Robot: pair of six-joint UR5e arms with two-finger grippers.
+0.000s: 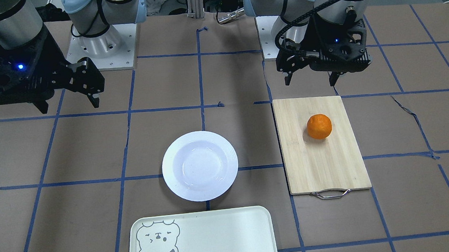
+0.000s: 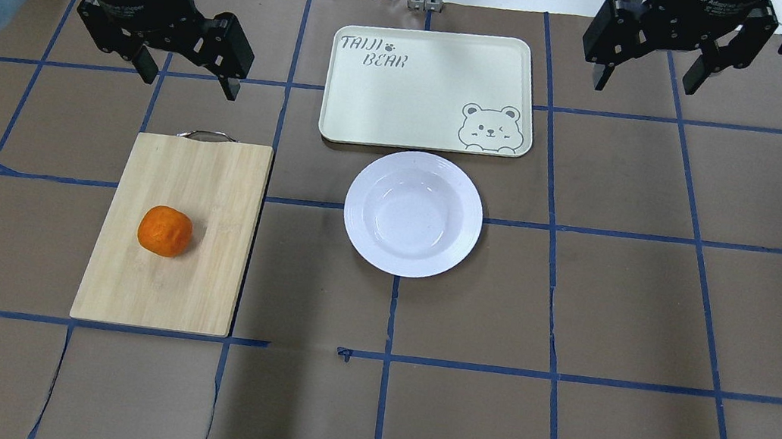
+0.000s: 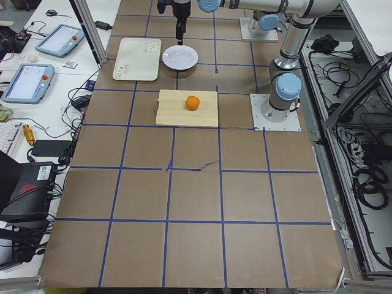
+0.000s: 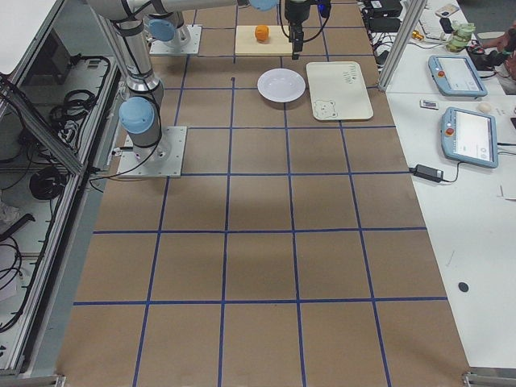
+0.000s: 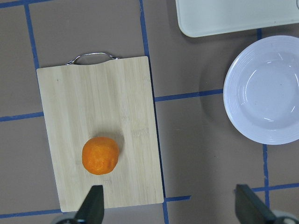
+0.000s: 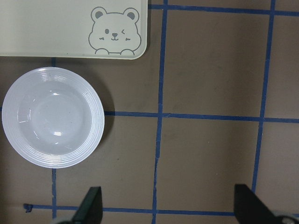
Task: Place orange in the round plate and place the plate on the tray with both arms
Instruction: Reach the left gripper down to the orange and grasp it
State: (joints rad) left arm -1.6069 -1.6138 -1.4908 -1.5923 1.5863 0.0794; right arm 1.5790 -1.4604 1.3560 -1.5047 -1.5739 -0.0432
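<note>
We are listing from the overhead view, left to right.

1. Left tool point(image 2: 190, 80): hanging above the bench point(image 2: 617, 297), near the handle end of the board point(image 2: 212, 187); fingers spread wide, carrying nothing.
2. Orange point(image 2: 165, 231): sitting on the board, well apart from the plate point(image 2: 468, 223).
3. Plate: lying bare on the bench, just beside the tray point(image 2: 408, 99).
4. Right tool point(image 2: 643, 83): hanging over the bench beyond the tray; fingers wide apart, carrying nothing.

We are judging the pickup of the fruit to be the step in hand. We are advising: centring the left fingers astride the orange, descending straight, closing gently since a round fruit may roll, then lifting clear of the board.
</note>
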